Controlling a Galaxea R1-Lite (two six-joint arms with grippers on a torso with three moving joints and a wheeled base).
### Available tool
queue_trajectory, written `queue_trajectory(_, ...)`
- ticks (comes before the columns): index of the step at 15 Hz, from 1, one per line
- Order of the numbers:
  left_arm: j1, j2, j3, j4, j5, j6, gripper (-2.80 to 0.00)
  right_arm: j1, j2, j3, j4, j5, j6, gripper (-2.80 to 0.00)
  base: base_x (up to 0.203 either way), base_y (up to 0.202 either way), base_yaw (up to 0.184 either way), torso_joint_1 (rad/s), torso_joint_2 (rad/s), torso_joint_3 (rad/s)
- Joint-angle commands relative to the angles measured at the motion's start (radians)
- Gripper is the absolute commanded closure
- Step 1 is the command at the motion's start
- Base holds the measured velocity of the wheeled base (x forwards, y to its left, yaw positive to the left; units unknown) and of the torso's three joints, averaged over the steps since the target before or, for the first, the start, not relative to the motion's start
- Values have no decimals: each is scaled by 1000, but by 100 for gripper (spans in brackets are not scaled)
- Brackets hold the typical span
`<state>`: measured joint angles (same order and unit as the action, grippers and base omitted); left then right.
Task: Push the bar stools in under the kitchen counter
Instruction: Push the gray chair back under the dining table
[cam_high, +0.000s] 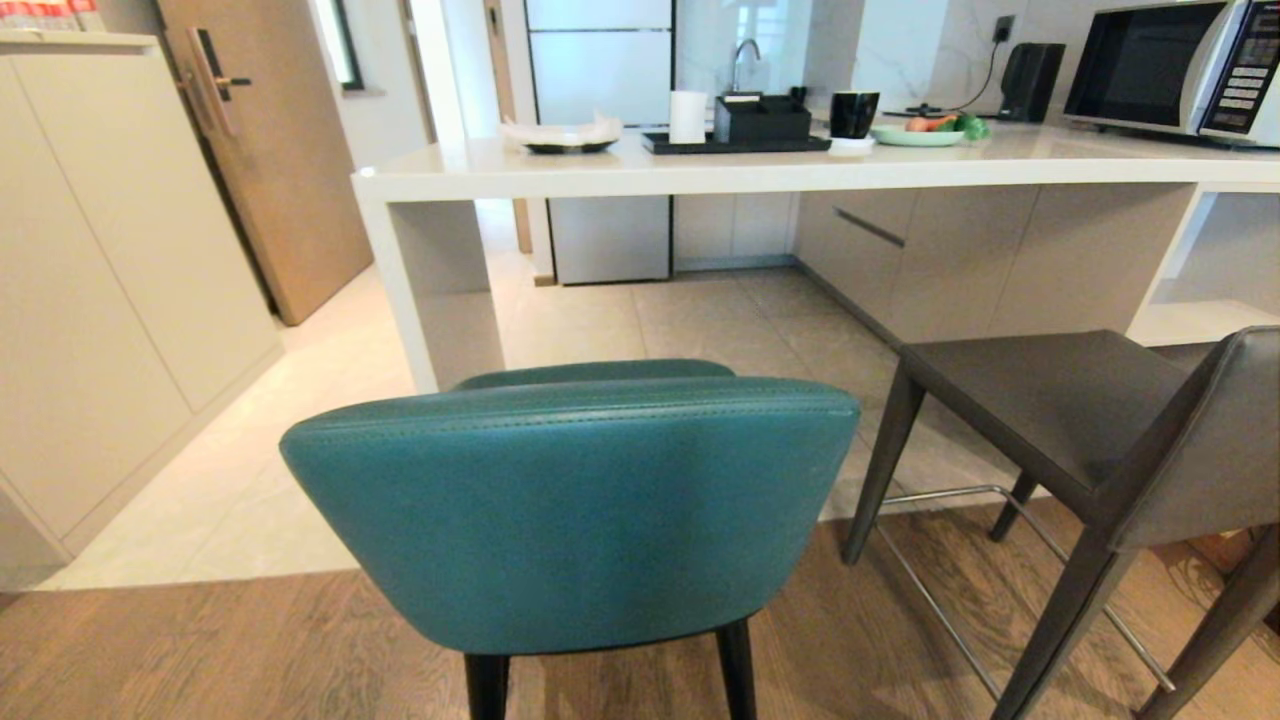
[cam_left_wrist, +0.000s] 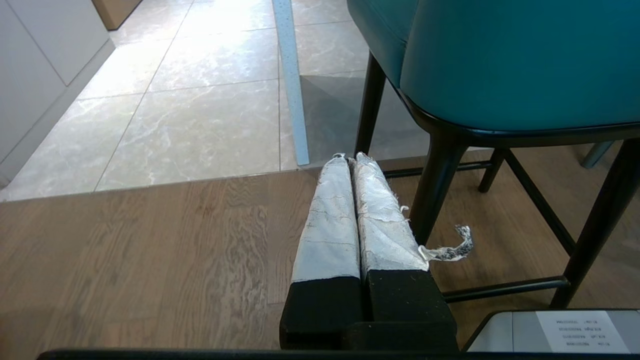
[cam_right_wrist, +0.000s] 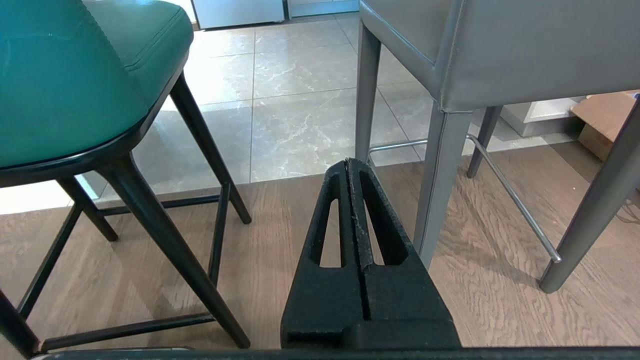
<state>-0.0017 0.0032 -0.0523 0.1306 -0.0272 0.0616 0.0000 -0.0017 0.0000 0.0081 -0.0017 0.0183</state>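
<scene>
Teal stool (cam_high: 570, 500) sits dead centre in the head view, back toward the camera, legs on the wood floor (cam_high: 200, 650) just short of the tile edge, well clear of the white worktop (cam_high: 760, 170) and not under it. Grey stool (cam_high: 1100, 440) stands to its right, also pulled out, seat angled, front legs near the tile line, chrome footrest (cam_high: 940, 495) visible; it is closer to the worktop's shelf end than the teal one but still outside the slab. The space under the worktop is open, with tile floor (cam_high: 700, 320) running through. On top of the slab: a black tray (cam_high: 735, 143) with a white cup (cam_high: 687, 116) and a black organiser (cam_high: 762, 118), a black mug (cam_high: 854, 113), a green plate with produce (cam_high: 918, 134), a dark dish with paper (cam_high: 568, 138), and a microwave (cam_high: 1170, 65) at the right end. Neither arm shows in the head view. Left pincer (cam_left_wrist: 348, 159) is closed, its taped fingers (cam_left_wrist: 330, 215) pressed together, empty, low over the wood floor beside the teal stool's black legs, no contact visible; a loose strip of tape (cam_left_wrist: 450, 247) hangs off one finger. Right pincer (cam_right_wrist: 350, 162) is closed too, black fingers together, holding nothing, low between the two stools, near the grey stool's front leg (cam_right_wrist: 440, 185) but not touching.
</scene>
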Motion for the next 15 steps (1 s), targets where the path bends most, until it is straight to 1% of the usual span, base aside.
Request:
queue_trajectory(1, 2, 1, 0, 1, -2, 3, 0, 0, 2, 3, 0, -1, 2, 0, 0, 0, 0, 0, 0, 0)
queue_trajectory(15, 0, 1, 2, 0, -2, 4, 0, 0, 2, 3, 0, -1, 3, 0, 0, 0, 0, 0, 0, 0)
